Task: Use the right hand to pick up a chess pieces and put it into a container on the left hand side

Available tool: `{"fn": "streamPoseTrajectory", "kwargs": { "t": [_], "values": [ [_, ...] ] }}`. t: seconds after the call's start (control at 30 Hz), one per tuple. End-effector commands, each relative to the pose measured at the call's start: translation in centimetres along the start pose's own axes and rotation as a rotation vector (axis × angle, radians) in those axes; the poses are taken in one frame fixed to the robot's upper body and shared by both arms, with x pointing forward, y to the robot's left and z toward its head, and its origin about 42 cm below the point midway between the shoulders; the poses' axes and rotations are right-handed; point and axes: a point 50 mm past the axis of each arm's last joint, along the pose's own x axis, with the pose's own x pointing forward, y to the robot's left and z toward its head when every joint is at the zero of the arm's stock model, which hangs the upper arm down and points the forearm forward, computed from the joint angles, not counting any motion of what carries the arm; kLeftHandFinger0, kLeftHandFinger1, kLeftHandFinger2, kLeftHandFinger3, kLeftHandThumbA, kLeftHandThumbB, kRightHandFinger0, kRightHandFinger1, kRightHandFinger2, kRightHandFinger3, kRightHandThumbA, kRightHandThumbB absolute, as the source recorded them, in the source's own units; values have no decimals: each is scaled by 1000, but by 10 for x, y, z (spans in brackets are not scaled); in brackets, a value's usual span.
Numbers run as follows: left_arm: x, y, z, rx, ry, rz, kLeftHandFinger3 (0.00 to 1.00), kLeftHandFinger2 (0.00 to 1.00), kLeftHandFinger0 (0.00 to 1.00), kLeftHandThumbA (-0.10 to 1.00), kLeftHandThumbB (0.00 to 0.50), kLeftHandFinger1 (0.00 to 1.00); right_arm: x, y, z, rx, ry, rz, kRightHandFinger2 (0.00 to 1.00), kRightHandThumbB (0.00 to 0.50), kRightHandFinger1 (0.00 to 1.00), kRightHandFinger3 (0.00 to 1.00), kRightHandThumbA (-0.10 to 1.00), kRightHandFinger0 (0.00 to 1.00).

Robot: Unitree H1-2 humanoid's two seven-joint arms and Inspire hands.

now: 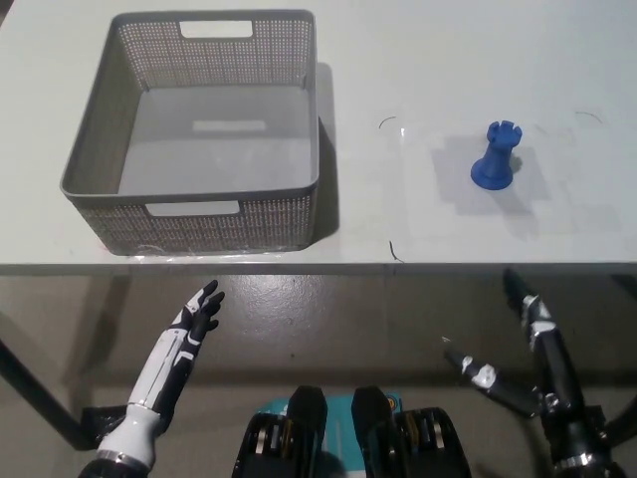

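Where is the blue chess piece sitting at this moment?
In the head view, the blue rook stands upright on the white table, right of the grey basket and apart from it, beyond the open right hand.

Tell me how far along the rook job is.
Nothing done yet: the blue rook stands upright on the table, and the grey basket is empty. Both the right hand and left hand are open below the table edge. Reach, grasp and drop remain.

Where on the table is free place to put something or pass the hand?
Free: the strip between the grey basket and the blue rook, and the table right of the rook. The basket itself holds nothing. Crowded: the table's left part, filled by the basket.
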Motion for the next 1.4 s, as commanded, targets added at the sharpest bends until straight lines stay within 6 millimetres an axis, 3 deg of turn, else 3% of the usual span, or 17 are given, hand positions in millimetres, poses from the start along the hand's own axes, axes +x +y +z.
{"fn": "streamPoseTrajectory", "kwargs": {
  "t": [0.0, 0.1, 0.17, 0.33, 0.47, 0.53, 0.83, 1.17, 1.37],
  "values": [
    [0, 2, 13, 20, -78, -27, 1000, 1000, 1000, 1000, 246, 1000, 30, -17, 38, -54, -176, -92, 1000, 276, 1000, 1000, 1000, 1000],
    [-3, 1, 12, 30, -76, -34, 1000, 1000, 1000, 1000, 247, 1000, 44, -26, 45, -73, -207, -115, 1000, 250, 1000, 1000, 1000, 1000],
    [-4, 0, 12, 34, -75, -40, 1000, 1000, 1000, 1000, 249, 1000, 64, -34, 54, -93, -245, -163, 1000, 276, 1000, 1000, 1000, 1000],
    [-9, -3, 10, 39, -72, -48, 1000, 1000, 1000, 1000, 244, 1000, 88, -44, 70, -107, -251, -192, 1000, 310, 1000, 1000, 1000, 1000],
    [-12, -5, 6, 26, -62, -52, 1000, 1000, 1000, 1000, 242, 1000, 115, -52, 79, -102, -252, -195, 1000, 257, 1000, 1000, 1000, 1000],
    [-13, -5, 6, 28, -60, -53, 1000, 1000, 1000, 1000, 244, 1000, 125, -56, 81, -82, -252, -189, 1000, 254, 1000, 1000, 1000, 1000],
    [-19, -6, -1, 37, -51, -60, 1000, 1000, 1000, 1000, 238, 1000, 177, -72, 97, -138, -221, -187, 1000, 305, 1000, 1000, 1000, 1000],
    [-20, -7, -2, 39, -47, -69, 1000, 1000, 1000, 1000, 216, 1000, 238, -81, 98, -148, -115, -182, 1000, 339, 1000, 1000, 989, 1000],
    [-20, -8, -3, 38, -40, -78, 1000, 1000, 1000, 1000, 219, 1000, 262, -82, 95, -155, -61, -170, 1000, 313, 1000, 1000, 998, 1000]
  ]
}}
